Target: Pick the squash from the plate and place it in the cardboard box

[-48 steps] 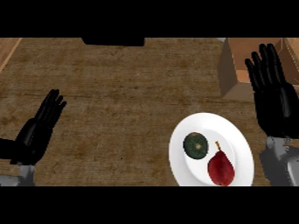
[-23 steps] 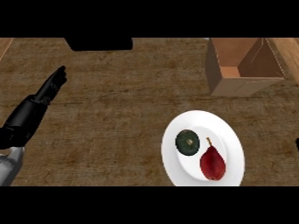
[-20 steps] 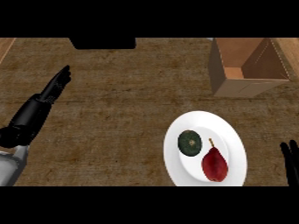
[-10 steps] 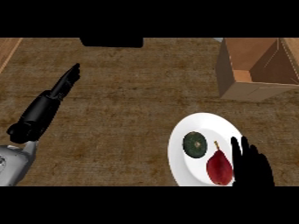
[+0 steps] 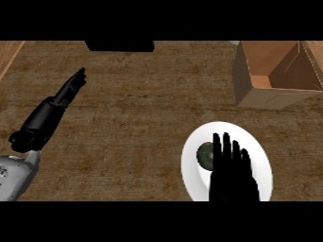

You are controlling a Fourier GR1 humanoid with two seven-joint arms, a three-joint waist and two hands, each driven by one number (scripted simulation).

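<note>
The right hand hovers flat over the plate, fingers straight and holding nothing. The squash lies on the plate just left of those fingers. The open box stands beyond the fingertips, well apart. The left hand is outstretched far to the left, also holding nothing.

The dark green, round squash lies on the left part of the white round plate; its right side is hidden. The plate lies flat near the view's lower edge, right of centre. The brown cardboard box stands upright with its top open, well apart from the plate, at upper right.
</note>
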